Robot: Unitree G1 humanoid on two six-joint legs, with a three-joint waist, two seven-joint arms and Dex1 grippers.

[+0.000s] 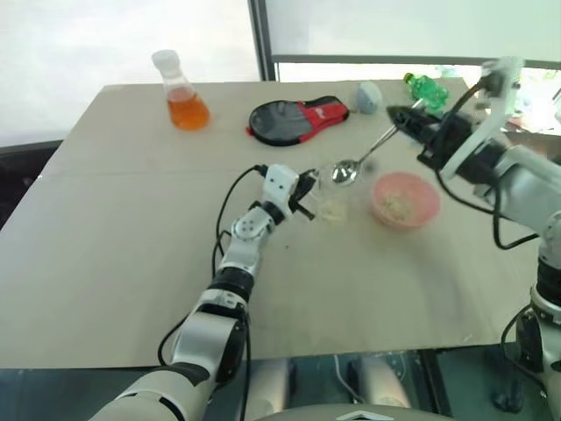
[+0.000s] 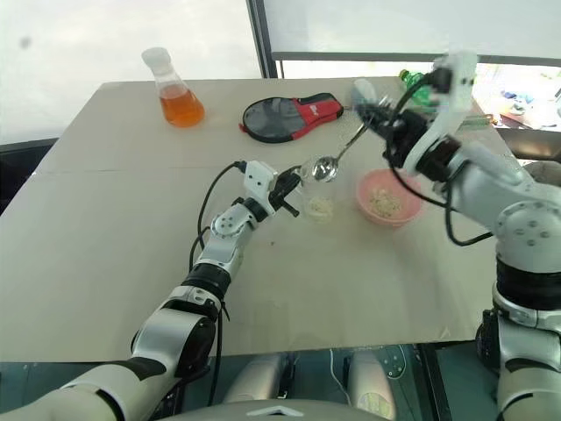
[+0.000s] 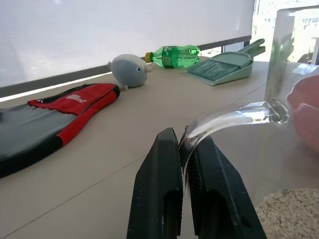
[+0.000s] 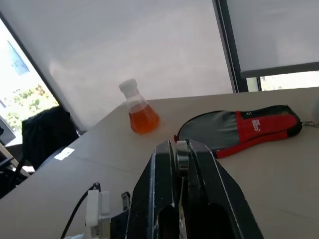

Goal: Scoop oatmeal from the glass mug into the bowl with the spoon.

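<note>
The clear glass mug (image 1: 332,200) stands mid-table with pale oatmeal (image 3: 289,209) in its bottom. My left gripper (image 1: 306,190) is shut on the mug's thin handle (image 3: 227,117), seen close in the left wrist view. The pink bowl (image 1: 405,200) sits just right of the mug with oatmeal (image 1: 399,206) inside. My right gripper (image 1: 401,117) is shut on the handle of the silver spoon (image 1: 361,157), held in the air. The spoon's oval bowl (image 1: 344,172) hangs just above the mug's rim. The right wrist view shows the metal handle (image 4: 182,152) clamped between the black fingers.
At the back stand a glass flask of orange liquid (image 1: 186,95), a black and red pouch (image 1: 295,118), a grey plush toy (image 1: 369,96) and a green bottle (image 1: 427,89). A teal dustpan with brush (image 3: 222,67) lies beyond the mug. The table's front edge (image 1: 263,360) is near.
</note>
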